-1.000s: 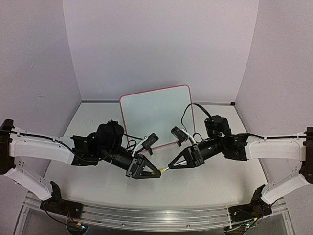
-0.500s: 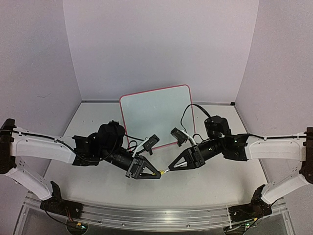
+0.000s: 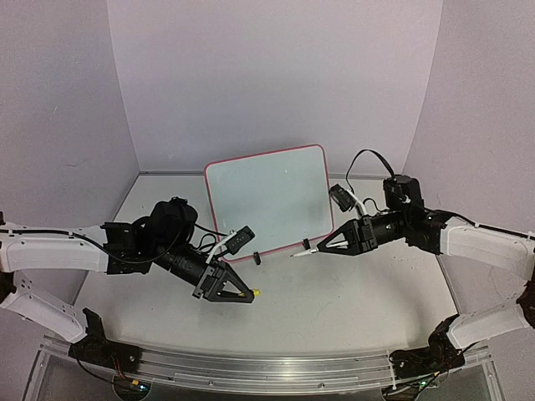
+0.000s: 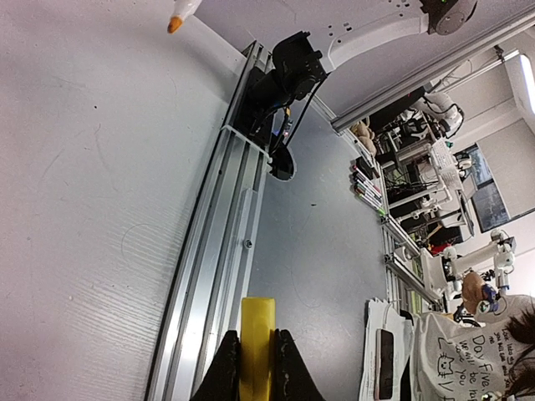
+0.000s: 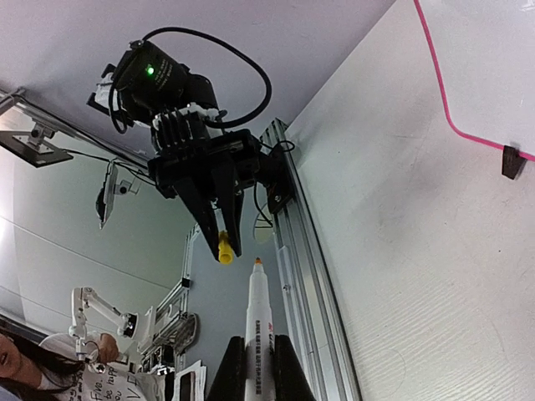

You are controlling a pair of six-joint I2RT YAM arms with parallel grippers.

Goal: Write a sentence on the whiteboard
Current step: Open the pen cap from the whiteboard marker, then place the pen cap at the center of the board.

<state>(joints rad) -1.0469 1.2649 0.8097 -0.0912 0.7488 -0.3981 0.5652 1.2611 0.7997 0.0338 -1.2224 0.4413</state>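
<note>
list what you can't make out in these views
Any writing on the whiteboard: top view, too faint or small.
Most of the whiteboard: right wrist view, cut off by the edge.
Print on the marker: right wrist view, too small.
Marker's barrel: top view, hidden by the right claw.

1. The whiteboard (image 3: 267, 196) is plain white with a light greenish shade, inside a thin red-pink frame. Its two little feet (image 3: 257, 259) are black.
2. The left claw (image 3: 248, 293) is black, and the cap (image 4: 257, 326) in it is bright yellow.
3. The right claw (image 3: 320, 246) is black too. Its marker (image 5: 257, 317) is white with small dark print and an orange tip.
4. The arms (image 3: 50, 251) are white, with black joints and black cables.
5. The counter (image 3: 351, 292) is pale grey-white, and the walls (image 3: 276, 75) are pale lilac.
</note>
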